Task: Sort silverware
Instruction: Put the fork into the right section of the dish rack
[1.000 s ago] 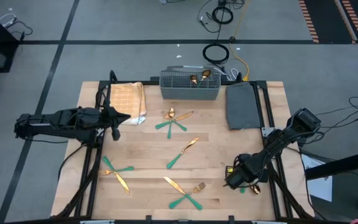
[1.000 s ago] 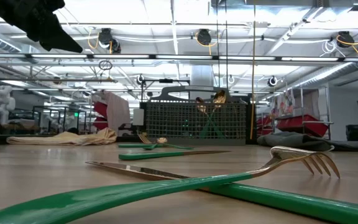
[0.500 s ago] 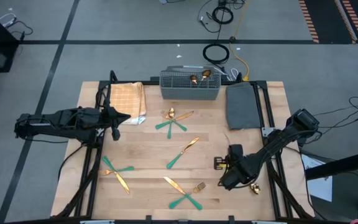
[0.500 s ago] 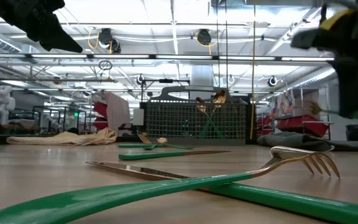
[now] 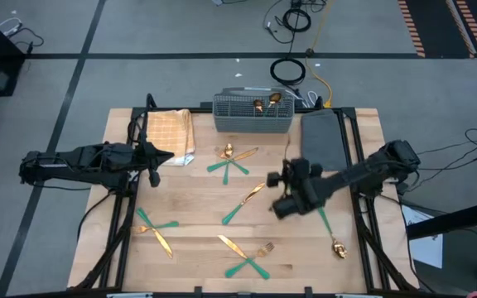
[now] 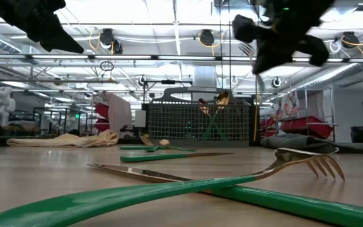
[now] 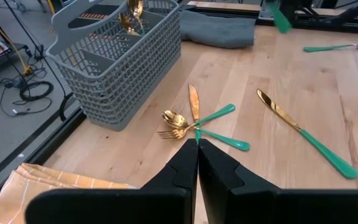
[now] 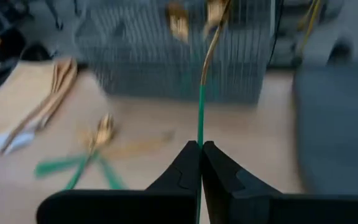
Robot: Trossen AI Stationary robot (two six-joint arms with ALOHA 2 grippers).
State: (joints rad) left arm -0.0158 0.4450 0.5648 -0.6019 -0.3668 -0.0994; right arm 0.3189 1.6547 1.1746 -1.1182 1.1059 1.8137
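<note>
The silverware has teal handles and gold ends. One piece [image 8: 199, 106] is lifted, with my right gripper [image 5: 286, 178] shut on it above the table's middle right, high in the low view [image 6: 282, 31]. The grey basket [image 5: 253, 116] at the far edge holds two pieces upright. Three crossed pieces [image 5: 230, 161] lie in front of it, with a knife [image 5: 245, 203], a pair [image 5: 156, 228], another crossed group [image 5: 247, 257] and a spoon [image 5: 331, 236] lying flat on the wood. My left gripper [image 7: 197, 146] waits shut at the left [image 5: 171, 157], holding nothing. My right gripper pinches the piece's teal handle [image 8: 199, 134] between its two fingers. The handle runs out along the fingers, not across them. Its gold neck [image 8: 209, 53] points toward the basket. The piece is lifted clear of the table and slants up toward its gold end.
A tan checked cloth [image 5: 171, 136] lies at the far left and a folded grey cloth [image 5: 321, 141] at the far right beside the basket. Bare wood shows between the loose pieces in the middle of the table. The room's racks and lights stand beyond the far edge.
My right gripper has risen from the table's near right corner and swung toward the far edge and the middle. It has turned from pointing down to nearly level and carries one piece of silverware. A spoon stays where the gripper was.
</note>
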